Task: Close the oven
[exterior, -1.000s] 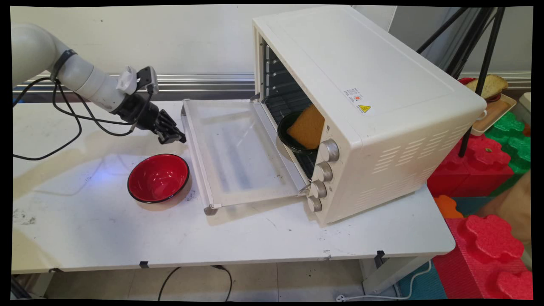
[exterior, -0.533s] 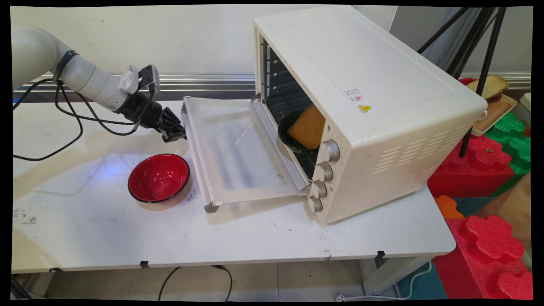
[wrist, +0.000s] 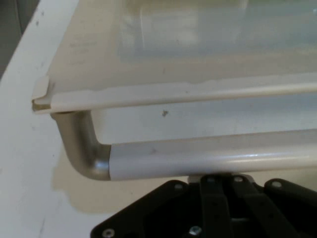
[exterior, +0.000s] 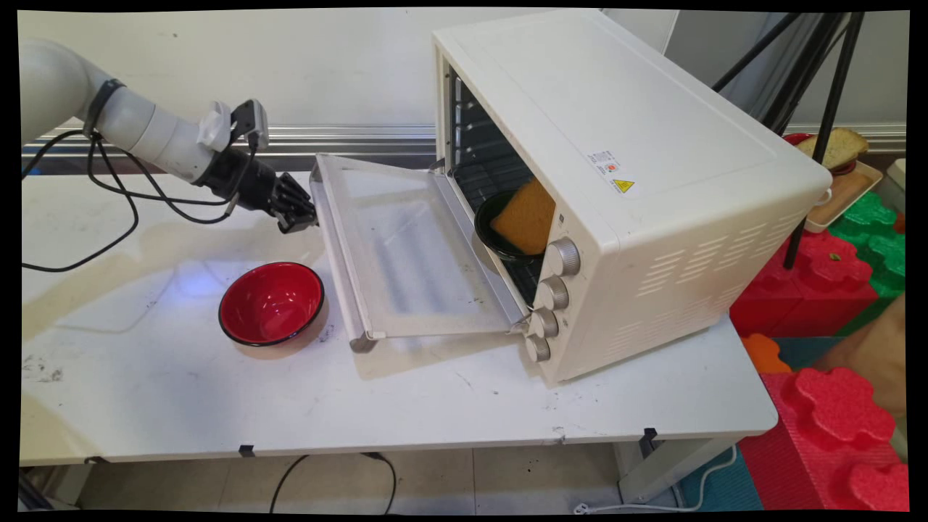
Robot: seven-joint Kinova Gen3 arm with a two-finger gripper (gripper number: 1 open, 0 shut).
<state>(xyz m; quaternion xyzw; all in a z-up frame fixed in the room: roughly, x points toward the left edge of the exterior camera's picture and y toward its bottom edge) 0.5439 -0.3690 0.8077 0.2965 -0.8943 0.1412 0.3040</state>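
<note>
A white toaster oven [exterior: 616, 145] stands on the table with its glass door [exterior: 406, 246] hanging open, lifted a little off the table. My gripper [exterior: 304, 221] is at the door's far-left corner, tucked under the metal handle [exterior: 335, 268]. In the hand view the handle bar [wrist: 208, 161] lies right across the top of my gripper [wrist: 223, 181], whose fingers are shut together and touch its underside. Inside the oven a black bowl [exterior: 493, 232] holds an orange-brown slab [exterior: 523, 215]. A red bowl [exterior: 270, 303] sits on the table below my gripper, left of the door.
Black cables [exterior: 116, 217] hang from the arm over the table's left part. Right of the table are red and green foam blocks [exterior: 834, 275], a tripod leg [exterior: 815, 145] and a tray with bread [exterior: 837, 148]. The table's front edge [exterior: 399, 442] is near.
My gripper moved right and slightly up, under the door handle. The oven door has risen from nearly flat to a slight upward tilt.
</note>
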